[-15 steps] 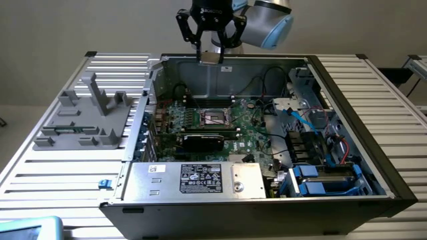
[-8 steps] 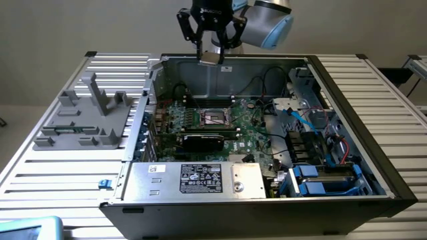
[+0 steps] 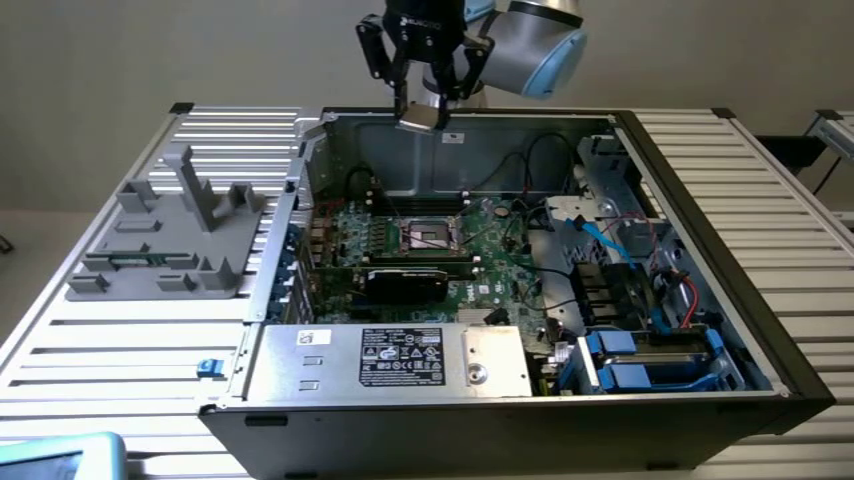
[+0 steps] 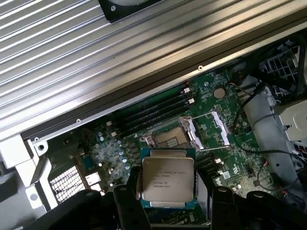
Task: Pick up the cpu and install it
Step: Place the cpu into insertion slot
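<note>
The cpu (image 3: 420,118), a flat silver-topped square chip with a thin rim, hangs in the air above the open computer case's far wall. My gripper (image 3: 423,112) is shut on it, one finger on each side. In the wrist view the cpu (image 4: 168,178) sits between the dark fingers (image 4: 128,203), printed face toward the camera. Well below it on the green motherboard lies the open cpu socket (image 4: 171,139) with its metal frame; in the exterior view this socket (image 3: 430,236) is near the middle of the board, lower than the chip.
The open case (image 3: 694,230) lies on a slatted metal table (image 3: 120,330). A grey fixture (image 3: 174,235) stands at the exterior view's left. Inside are a black card (image 3: 407,283), a silver power supply box (image 3: 387,360), cables and blue drive bays (image 3: 641,360).
</note>
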You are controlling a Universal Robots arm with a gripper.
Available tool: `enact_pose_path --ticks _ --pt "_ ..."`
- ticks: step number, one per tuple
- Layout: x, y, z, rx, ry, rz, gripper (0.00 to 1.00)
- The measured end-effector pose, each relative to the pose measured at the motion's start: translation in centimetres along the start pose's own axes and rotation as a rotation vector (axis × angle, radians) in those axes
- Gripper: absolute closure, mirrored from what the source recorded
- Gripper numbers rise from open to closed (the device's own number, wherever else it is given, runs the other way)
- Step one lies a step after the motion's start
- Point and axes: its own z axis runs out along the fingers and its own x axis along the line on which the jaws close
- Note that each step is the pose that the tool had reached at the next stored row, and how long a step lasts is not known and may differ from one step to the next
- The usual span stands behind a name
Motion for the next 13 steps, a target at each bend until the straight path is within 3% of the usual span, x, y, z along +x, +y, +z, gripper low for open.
enact_pose_path --ticks 13 --pt "0.0 0.0 0.12 -0.0034 -0.009 0.212 0.45"
